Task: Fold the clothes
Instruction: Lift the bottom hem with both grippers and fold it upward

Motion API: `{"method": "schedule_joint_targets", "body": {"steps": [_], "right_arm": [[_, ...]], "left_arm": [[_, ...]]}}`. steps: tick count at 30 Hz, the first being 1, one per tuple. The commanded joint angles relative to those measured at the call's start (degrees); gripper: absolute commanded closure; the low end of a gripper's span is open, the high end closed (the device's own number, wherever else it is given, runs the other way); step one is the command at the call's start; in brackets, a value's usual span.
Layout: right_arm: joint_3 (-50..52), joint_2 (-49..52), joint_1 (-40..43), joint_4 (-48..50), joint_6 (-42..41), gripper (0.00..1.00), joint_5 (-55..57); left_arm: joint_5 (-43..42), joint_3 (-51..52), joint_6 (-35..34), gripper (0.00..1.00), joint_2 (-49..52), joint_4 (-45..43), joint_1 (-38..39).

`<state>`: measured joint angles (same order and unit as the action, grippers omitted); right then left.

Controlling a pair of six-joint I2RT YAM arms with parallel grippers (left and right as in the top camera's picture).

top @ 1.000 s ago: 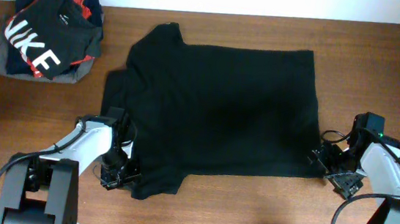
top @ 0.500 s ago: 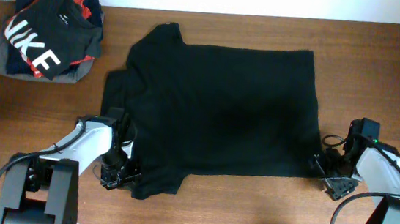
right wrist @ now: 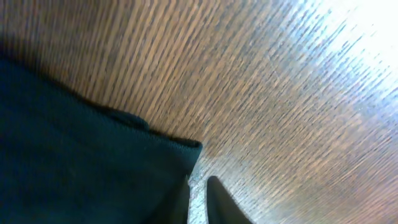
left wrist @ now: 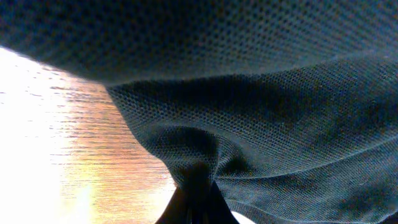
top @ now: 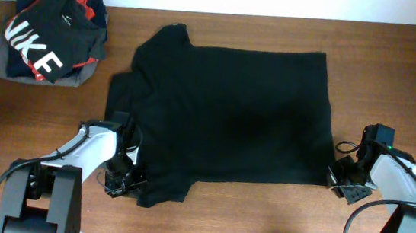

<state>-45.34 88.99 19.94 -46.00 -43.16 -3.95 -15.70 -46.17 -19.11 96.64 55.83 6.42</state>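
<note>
Overhead, the light was soft and even, and the table (top: pixel 260 213) was sharp to every edge, though the black T-shirt (top: pixel 231 111) lost its folds in darkness. In the left wrist view, glare bleached the wood white beside crisp fabric weave. In the right wrist view, the grain was blurred and partly washed out by glare.

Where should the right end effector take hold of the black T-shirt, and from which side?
The near hem corner, approached from the right, low along the table: the black T-shirt lies flat and that corner juts toward the right end effector.
</note>
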Motion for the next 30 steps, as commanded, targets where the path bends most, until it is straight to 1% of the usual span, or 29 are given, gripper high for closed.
{"method": "schedule_joint_targets", "body": {"steps": [1,6,7,8,9,10,18,21,24,27,30], "right_arm": [[0.5,-0.4,0.3,0.1,-0.3,0.95,1.2],[0.5,-0.4,0.3,0.9,-0.8,0.96,1.2],[0.5,-0.4,0.3,0.9,-0.9,0.89,1.2],[0.5,-0.4,0.3,0.9,-0.9,0.7,1.2],[0.5,-0.4,0.3,0.9,-0.9,0.47,1.2],[0.5,-0.4,0.3,0.9,-0.9,0.43,1.2],[0.5,-0.4,0.3,1.5,-0.9,0.42,-1.0],[0.5,-0.4,0.3,1.5,-0.9,0.45,-2.0],[0.3,-0.5,0.3,3.5,-0.9,0.46,-5.4],[0.3,-0.5,0.3,6.0,-0.9,0.44,-6.8],[0.3,-0.4,0.3,5.9,-0.9,0.4,-5.6]], "left_arm": [[-0.6,0.5,0.3,0.99,-0.5,-1.1,0.2],[-0.6,0.5,0.3,0.99,-0.5,-1.2,0.2],[-0.6,0.5,0.3,0.99,-0.5,-1.2,0.2],[-0.6,0.5,0.3,0.99,-0.5,-1.2,0.2],[-0.6,0.5,0.3,0.99,-0.5,-1.2,0.2],[-0.6,0.5,0.3,0.99,-0.5,-1.2,0.2],[-0.6,0.5,0.3,0.99,-0.5,-1.2,0.2],[-0.6,0.5,0.3,0.99,-0.5,-1.2,0.2],[-0.6,0.5,0.3,0.99,-0.5,-1.2,0.2],[-0.4,0.5,0.3,0.99,-0.5,-1.2,0.2],[-0.4,0.5,0.3,0.99,-0.5,-1.2,0.2]]}}
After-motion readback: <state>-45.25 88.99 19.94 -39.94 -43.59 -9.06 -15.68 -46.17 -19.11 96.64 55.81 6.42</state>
